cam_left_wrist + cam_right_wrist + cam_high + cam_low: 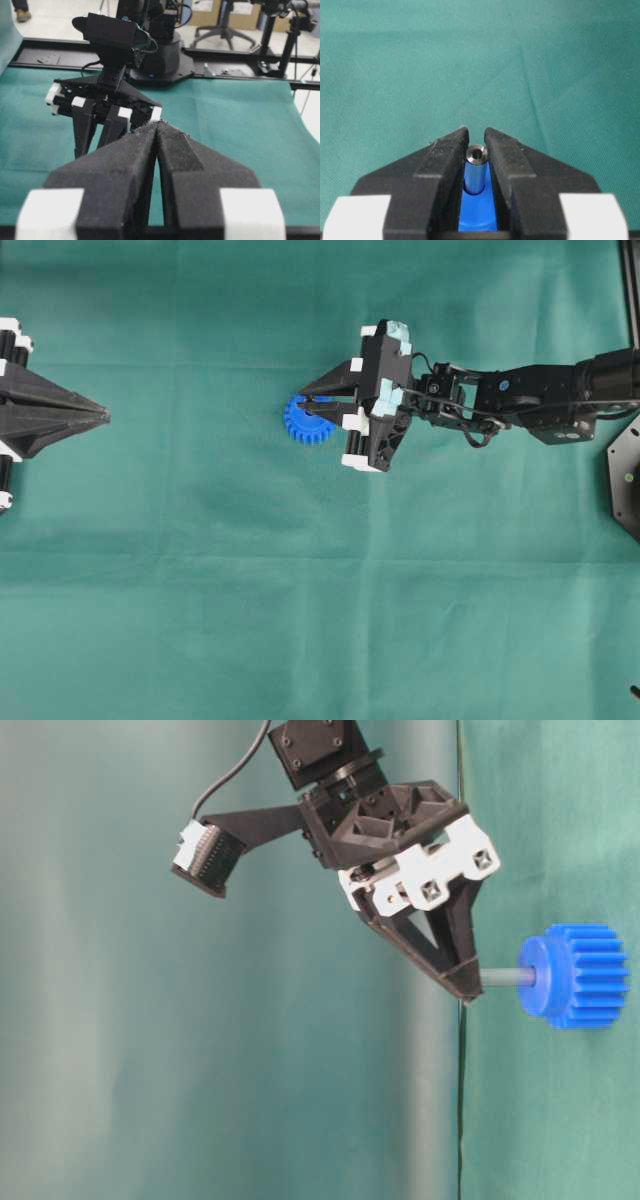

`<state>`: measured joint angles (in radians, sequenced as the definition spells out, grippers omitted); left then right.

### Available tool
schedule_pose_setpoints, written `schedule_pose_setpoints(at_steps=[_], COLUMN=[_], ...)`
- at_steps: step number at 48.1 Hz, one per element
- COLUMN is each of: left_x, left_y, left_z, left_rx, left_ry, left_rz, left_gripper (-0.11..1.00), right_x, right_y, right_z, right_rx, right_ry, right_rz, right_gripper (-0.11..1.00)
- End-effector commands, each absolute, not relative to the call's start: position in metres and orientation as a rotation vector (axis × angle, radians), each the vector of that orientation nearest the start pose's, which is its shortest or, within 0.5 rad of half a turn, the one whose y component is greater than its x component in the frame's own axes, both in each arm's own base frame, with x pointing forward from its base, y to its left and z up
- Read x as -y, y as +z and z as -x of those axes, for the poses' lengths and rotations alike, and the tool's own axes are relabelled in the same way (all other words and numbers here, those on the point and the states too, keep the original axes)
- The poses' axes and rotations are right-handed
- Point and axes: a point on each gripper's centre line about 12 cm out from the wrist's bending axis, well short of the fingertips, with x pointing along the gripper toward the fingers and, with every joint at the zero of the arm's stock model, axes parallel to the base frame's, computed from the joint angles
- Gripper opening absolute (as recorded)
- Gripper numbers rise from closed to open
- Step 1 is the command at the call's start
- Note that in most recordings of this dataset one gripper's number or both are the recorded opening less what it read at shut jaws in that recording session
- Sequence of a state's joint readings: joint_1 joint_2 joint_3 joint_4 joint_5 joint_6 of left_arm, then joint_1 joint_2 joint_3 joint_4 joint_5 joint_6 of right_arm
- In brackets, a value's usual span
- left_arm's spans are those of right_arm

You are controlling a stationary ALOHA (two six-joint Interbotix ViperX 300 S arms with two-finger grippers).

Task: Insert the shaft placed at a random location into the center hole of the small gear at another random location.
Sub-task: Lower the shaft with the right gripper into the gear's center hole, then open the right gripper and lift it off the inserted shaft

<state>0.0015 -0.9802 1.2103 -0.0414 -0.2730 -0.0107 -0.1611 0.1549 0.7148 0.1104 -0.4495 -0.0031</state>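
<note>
Green cloth (200, 590) covers the worktop, lightly creased; office chairs (210, 30) behind. Right gripper (476, 142) jaws nearly closed, pinching shaft (476, 170), whose far end sits in small gear (308, 422) mid-cloth. Left gripper (100, 416) jaws closed, empty, at left edge.

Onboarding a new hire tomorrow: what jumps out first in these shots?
The bright blue small gear lying mid-table on the green cloth, with the right tool over it. In the table-level view, the tool pinches the grey shaft, whose other end stands in the gear's hub. The left tool sits shut at the left edge, apart from both.
</note>
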Motion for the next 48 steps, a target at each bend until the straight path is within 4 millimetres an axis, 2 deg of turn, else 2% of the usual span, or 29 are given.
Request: schedule_pose_setpoints(at_steps=[1,20,48], left_x=[-0.002,-0.002,-0.002], left_y=[0.284,0.284,0.284], left_z=[-0.196,-0.195,-0.196], left_rx=[0.054,0.054,0.054], left_ry=[0.012,0.012,0.012], left_rz=[0.054,0.054,0.055], left_gripper=[-0.01,-0.01,-0.01], right_x=[0.072,0.074,0.074], right_y=[0.144,0.117,0.112], right_z=[-0.406,-0.411,-0.409], right_rx=[-0.38,-0.419,-0.455], right_ry=[-0.227,-0.238,-0.241], right_rz=[-0.119,-0.128,-0.144], right_gripper=[0.17,0.17,0.17])
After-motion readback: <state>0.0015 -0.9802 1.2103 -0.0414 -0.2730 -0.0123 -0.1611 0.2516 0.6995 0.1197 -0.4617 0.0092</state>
